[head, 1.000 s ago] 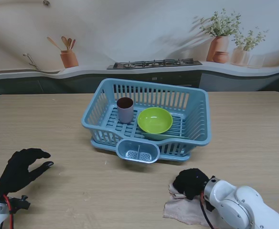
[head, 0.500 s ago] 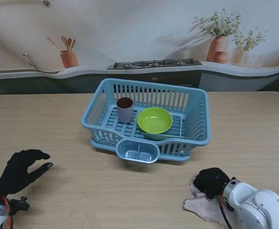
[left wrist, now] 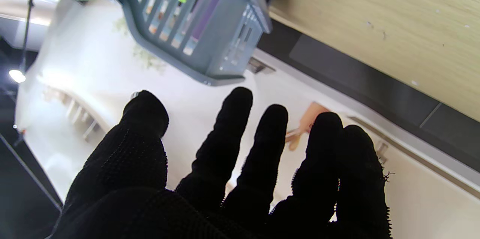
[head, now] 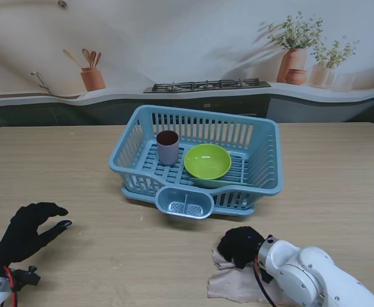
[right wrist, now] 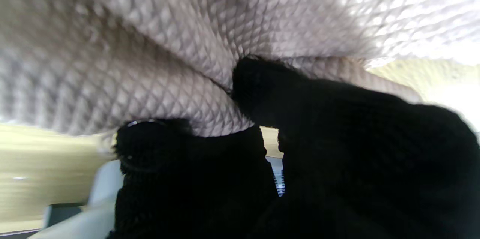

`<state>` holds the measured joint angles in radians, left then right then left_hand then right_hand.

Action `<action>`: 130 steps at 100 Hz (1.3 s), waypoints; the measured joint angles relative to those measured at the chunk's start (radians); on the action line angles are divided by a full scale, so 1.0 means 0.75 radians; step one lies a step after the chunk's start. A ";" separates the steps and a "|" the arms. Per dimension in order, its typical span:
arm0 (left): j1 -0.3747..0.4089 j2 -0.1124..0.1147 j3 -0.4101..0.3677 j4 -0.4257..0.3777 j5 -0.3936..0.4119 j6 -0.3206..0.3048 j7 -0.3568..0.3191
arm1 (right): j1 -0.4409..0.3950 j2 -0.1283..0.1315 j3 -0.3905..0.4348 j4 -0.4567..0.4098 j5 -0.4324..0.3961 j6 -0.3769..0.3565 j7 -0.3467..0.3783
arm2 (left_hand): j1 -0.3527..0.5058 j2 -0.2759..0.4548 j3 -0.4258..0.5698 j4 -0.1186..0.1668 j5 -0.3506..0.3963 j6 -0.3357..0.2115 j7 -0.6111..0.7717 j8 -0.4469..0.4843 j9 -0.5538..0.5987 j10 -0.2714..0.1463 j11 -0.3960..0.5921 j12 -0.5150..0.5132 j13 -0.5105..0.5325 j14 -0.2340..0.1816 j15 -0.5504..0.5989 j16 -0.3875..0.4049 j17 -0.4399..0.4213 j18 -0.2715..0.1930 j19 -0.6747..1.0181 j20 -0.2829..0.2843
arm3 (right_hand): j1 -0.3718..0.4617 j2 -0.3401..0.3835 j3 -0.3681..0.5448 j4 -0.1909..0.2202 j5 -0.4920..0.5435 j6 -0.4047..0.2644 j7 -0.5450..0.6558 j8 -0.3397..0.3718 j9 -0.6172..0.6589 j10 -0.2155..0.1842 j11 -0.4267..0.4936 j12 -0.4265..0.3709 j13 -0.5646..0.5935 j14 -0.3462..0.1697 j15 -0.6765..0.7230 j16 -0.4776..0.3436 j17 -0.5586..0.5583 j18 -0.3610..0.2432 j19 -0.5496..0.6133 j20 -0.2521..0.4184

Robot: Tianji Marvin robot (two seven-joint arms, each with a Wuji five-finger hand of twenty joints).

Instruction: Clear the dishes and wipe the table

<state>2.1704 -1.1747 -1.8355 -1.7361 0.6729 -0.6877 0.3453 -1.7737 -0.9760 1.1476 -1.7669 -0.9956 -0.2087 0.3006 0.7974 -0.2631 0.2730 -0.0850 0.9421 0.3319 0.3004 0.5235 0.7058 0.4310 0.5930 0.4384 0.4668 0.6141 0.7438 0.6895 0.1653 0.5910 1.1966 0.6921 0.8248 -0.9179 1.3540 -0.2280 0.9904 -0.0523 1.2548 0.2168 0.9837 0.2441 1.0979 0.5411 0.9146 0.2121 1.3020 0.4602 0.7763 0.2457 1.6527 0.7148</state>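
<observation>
Since half a second ago the right hand has swept back toward the robot's left, dragging the cloth with it across the near part of the table; a second ago it sat only slightly further right than now, so this reads as a back-and-forth wiping stroke. Left hand has barely shifted.

Right hand is closed on the cloth — the right wrist view shows bunched waffle-weave fabric pinched between the gloved fingers, blurred by motion. Cloth lies flat on the table, nearer to me than the dish rack and a bit right of centre, partly hidden under the arm.

Left hand is open, fingers spread, holding nothing, hovering at the near left corner of the table.

Dishes look already cleared: cup and green bowl sit inside the rack, side by side, cup upright. So the step in hand is likely the wipe.

Risks:
- only part of the cloth is gripped — a loose edge could fold under or slip out of the pinch mid-stroke
- strokes running farther from me could catch the rack's small front caddy, which is near the hand, and nudge the rack
- coverage seems narrow; much of the table, left side especially, is well apart from the cloth
</observation>
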 measured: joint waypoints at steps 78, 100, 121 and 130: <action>0.007 -0.001 0.000 -0.009 0.014 0.001 0.008 | -0.164 -0.052 0.339 0.001 -0.263 -0.191 -0.033 | 0.000 0.017 -0.018 0.000 0.000 0.000 0.000 0.000 0.000 0.000 0.000 0.000 0.000 0.000 0.000 0.000 0.000 0.000 0.000 0.000 | -0.005 0.017 -0.012 -0.002 -0.008 -0.031 0.061 0.027 -0.006 -0.033 -0.043 -0.007 0.000 -0.026 0.003 0.000 0.000 -0.028 0.005 -0.001; 0.007 -0.001 -0.001 -0.008 0.018 0.000 0.017 | -0.215 -0.035 0.451 0.020 -0.326 -0.215 -0.074 | 0.000 0.017 -0.018 0.000 0.000 0.000 0.000 0.000 0.000 0.000 0.000 0.000 0.000 0.000 0.000 0.000 0.000 0.000 0.000 0.000 | 0.000 0.017 -0.011 -0.002 -0.008 -0.032 0.082 0.037 -0.006 -0.033 -0.059 -0.016 0.000 -0.026 0.003 -0.001 0.000 -0.028 0.005 -0.002; 0.008 -0.002 -0.001 -0.008 0.019 -0.001 0.019 | -0.187 -0.004 0.395 0.023 -0.241 -0.157 -0.039 | 0.000 0.017 -0.018 0.000 0.000 0.000 0.000 0.000 0.000 0.000 0.000 0.000 0.000 0.000 0.000 0.000 0.000 0.000 0.000 0.000 | 0.014 0.000 0.024 0.002 0.002 0.006 0.082 0.037 0.002 0.015 -0.038 -0.016 0.000 0.011 0.003 -0.001 0.000 0.016 0.013 -0.002; 0.009 -0.002 -0.001 -0.009 0.017 0.000 0.016 | -0.138 0.009 0.317 0.022 -0.173 -0.123 -0.005 | 0.000 0.017 -0.018 0.000 0.000 0.000 0.000 0.000 0.000 0.000 0.000 0.000 0.000 0.000 0.000 0.000 0.000 0.000 0.000 0.000 | 0.015 0.000 0.026 0.002 0.002 0.012 0.066 0.037 0.002 0.021 -0.022 -0.019 0.000 0.016 0.003 -0.001 0.000 0.021 0.016 -0.002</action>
<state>2.1772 -1.1759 -1.8364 -1.7426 0.6857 -0.6879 0.3571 -1.8775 -0.9693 1.3852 -1.7501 -1.1255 -0.3011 0.2968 0.7974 -0.2503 0.2594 -0.0850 0.9421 0.3319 0.3004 0.5235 0.7058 0.4311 0.5930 0.4384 0.4668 0.6141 0.7438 0.6895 0.1652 0.5908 1.1966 0.6920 0.8357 -0.9181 1.3737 -0.2267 0.9917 -0.0433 1.3045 0.2449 0.9849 0.2599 1.0817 0.5272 0.9149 0.2242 1.3045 0.4596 0.7766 0.2616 1.6644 0.7132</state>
